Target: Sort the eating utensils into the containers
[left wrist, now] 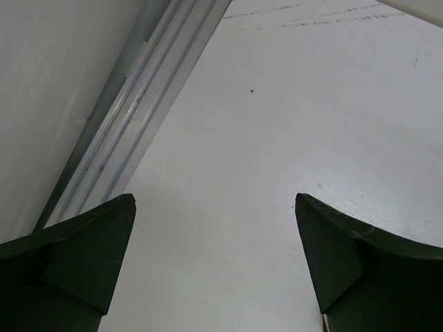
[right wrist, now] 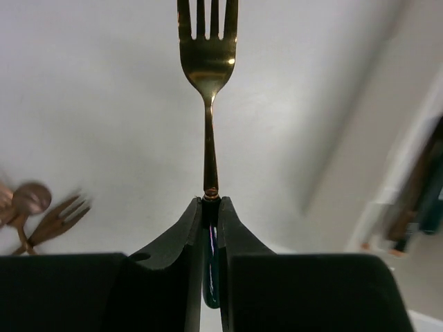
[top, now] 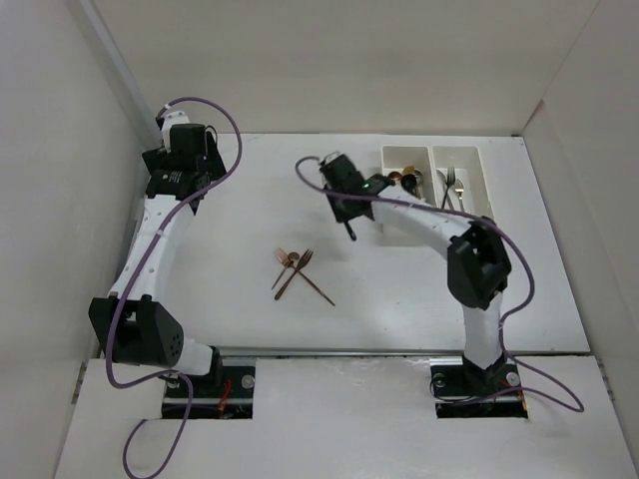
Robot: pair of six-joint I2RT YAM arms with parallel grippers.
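Right wrist view: nearest the lens, the right fingers (right wrist: 188, 238) are pressed together on the dark handle of a gold fork (right wrist: 208, 66). They grip it where the handle meets the stem, so stem and tines stick straight out ahead, clear of the table (right wrist: 124, 124). I judge this hold lets it drop lengthwise into a bin. Beyond, low and blurred, a copper spoon and forks (right wrist: 41, 214) lie in a loose crossed heap on the table, not yet sorted.

In the top external view the held fork hangs between that heap and the containers (top: 406, 150), two joined white bins. The outer bin (top: 469, 160) already holds silver forks, so the inner one is probably the target. At the far left corner the left fingers (left wrist: 76, 242) stand wide apart over bare table, holding nothing, apparently parked out of the way.
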